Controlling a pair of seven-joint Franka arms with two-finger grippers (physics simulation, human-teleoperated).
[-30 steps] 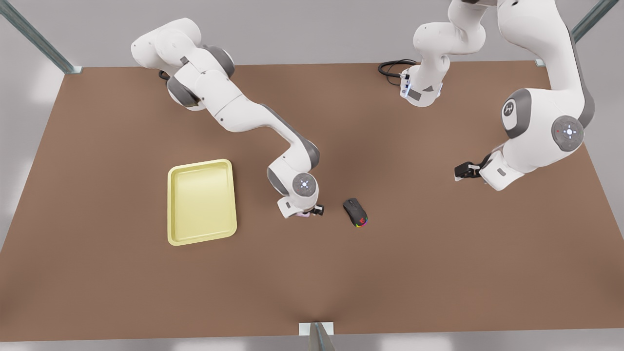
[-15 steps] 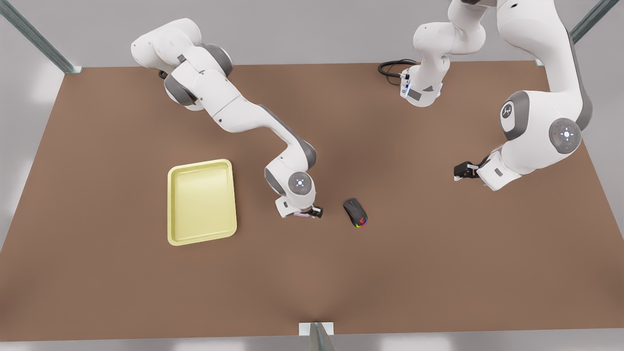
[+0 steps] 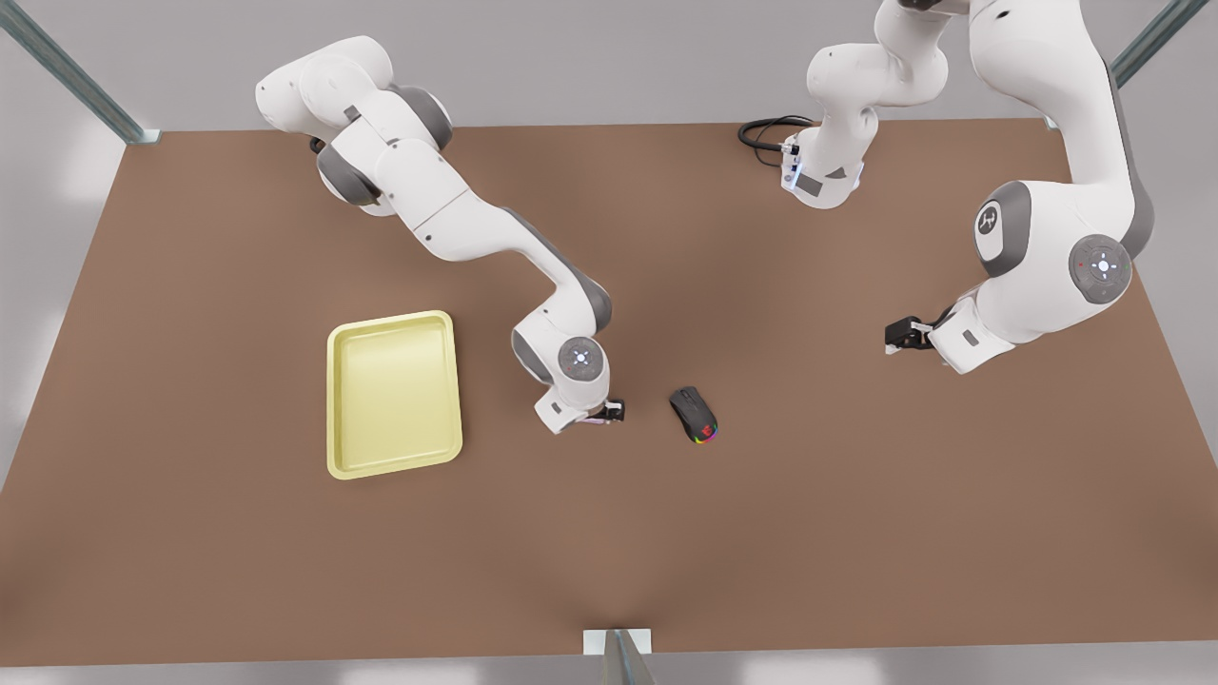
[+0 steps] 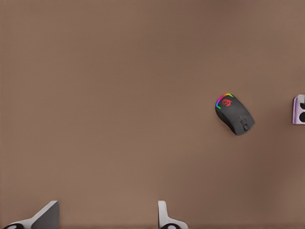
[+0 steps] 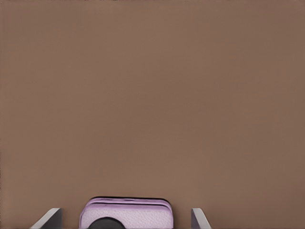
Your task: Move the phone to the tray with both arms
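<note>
right gripper (image 3: 601,415) astride the phone (image 5: 126,214), fingers (image 5: 47,218) set wide of its sides, grip unclear | tray (image 3: 394,394) beside | mouse (image 3: 694,415) near | left gripper (image 3: 899,335) spread, waiting, well apart

Tray, phone and mouse in a row across the table (image 3: 856,533).

The tray (image 3: 394,466) lies on the front view's left half, about midway between the far and near edges. The phone (image 3: 597,420) sits near the table's middle, apart from the tray, right under the right gripper (image 3: 609,411). The mouse (image 3: 694,415) lies just beside the phone, on the front view's right. The left gripper (image 3: 899,335) hangs well apart, toward the front view's right edge. A cable (image 3: 761,133) lies at the far edge.
</note>
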